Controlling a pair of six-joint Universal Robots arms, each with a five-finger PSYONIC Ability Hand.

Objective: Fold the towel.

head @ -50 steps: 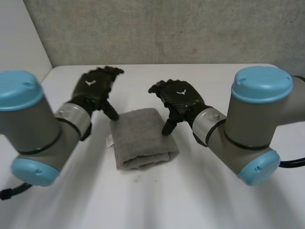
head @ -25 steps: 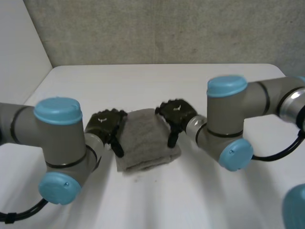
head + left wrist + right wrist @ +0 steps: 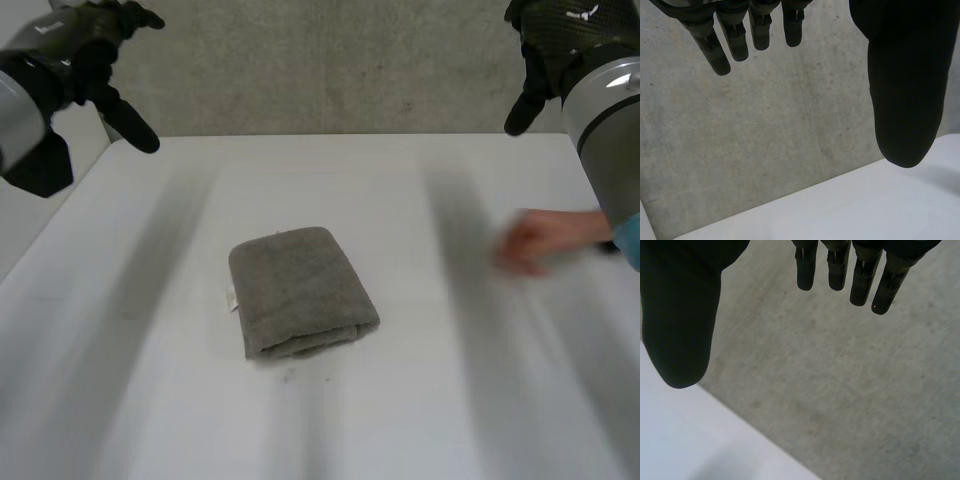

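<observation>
A grey towel (image 3: 300,290) lies folded into a thick pad in the middle of the white table (image 3: 400,420), with a small white tag at its left edge. My left hand (image 3: 75,45) is raised high at the far left, well away from the towel, fingers straight and holding nothing. My right hand (image 3: 560,35) is raised high at the far right, also open and empty. In the left wrist view the left hand's fingers (image 3: 735,37) and thumb hang spread in front of the wall. In the right wrist view the right hand's fingers (image 3: 860,275) are spread the same way.
A person's hand (image 3: 545,238) reaches in over the table from the right edge, to the right of the towel. A grey concrete wall (image 3: 330,60) stands behind the table's far edge.
Both hands have lifted off the towel's sides and swung up and outward to the upper corners. A person's hand has come in from the right. The towel stays folded in place.
</observation>
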